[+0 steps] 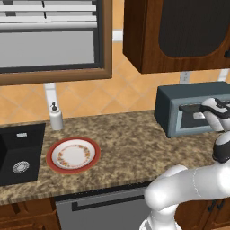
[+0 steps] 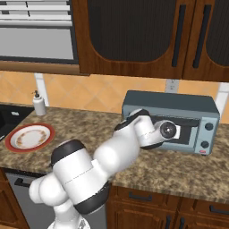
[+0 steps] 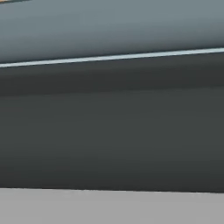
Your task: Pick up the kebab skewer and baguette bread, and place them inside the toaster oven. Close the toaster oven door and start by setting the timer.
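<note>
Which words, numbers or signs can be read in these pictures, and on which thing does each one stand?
No text can be read.
Toaster oven: its two knobs and a small red mark below them carry no legible lettering.
Soap dispenser: no label shows.
Plate: a floral rim pattern, no writing.

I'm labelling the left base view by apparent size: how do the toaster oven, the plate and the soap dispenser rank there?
1. Toaster oven, largest, though the arm covers part of its front.
2. Plate, clearly smaller, but it lies nearer the camera, so its true size against the oven stays unsure.
3. Soap dispenser, smallest.
</note>
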